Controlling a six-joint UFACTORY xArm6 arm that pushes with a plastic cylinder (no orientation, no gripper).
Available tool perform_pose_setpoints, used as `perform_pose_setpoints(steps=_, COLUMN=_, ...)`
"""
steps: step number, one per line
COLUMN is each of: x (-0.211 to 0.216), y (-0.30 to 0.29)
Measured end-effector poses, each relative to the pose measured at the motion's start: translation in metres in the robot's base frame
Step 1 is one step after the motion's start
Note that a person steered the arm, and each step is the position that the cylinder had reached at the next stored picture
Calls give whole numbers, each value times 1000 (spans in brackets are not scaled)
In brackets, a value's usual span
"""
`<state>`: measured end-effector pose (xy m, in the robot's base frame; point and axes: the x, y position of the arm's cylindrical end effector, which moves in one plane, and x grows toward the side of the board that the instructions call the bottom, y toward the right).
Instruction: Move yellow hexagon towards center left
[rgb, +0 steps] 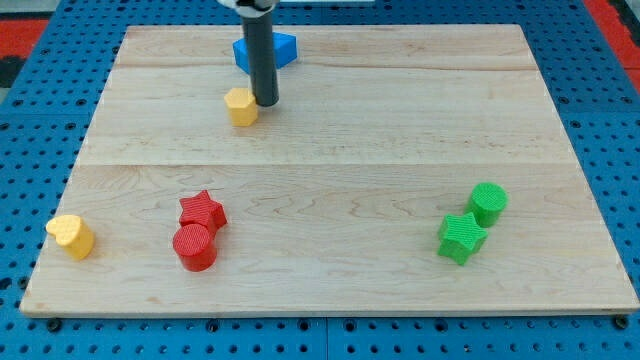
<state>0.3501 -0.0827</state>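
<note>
A straight, dark grey rod hangs from a pale fitting, ending in my tip (267, 103), blunt and round.

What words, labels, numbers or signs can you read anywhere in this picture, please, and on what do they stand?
None: no text, number or sign shows on the wooden board, the blue pegboard under it, my tip or any block, including the yellow hexagon.

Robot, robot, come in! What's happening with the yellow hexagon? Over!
My tip down, touching yellow hexagon on its right side. Hexagon near the view's top, left of middle. Blue block behind the rod. Path leftward open.
</note>
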Motion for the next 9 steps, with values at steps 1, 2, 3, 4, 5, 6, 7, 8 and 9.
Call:
perform_pose_setpoints(steps=1, x=4, y=-23)
perform_pose_setpoints(steps=2, x=-2, y=20)
perform_pose_setpoints(steps=3, x=-5, y=52)
perform_pose_setpoints(steps=4, x=-13, y=28)
perform_pose_setpoints(steps=5, x=-4, y=-43)
perform_pose_setpoints(steps=6, x=48, y=-47)
perform_pose_setpoints(steps=7, x=46, y=-56)
perform_pose_setpoints(steps=8, x=54, y=-48)
perform_pose_setpoints(steps=9, x=67, y=-89)
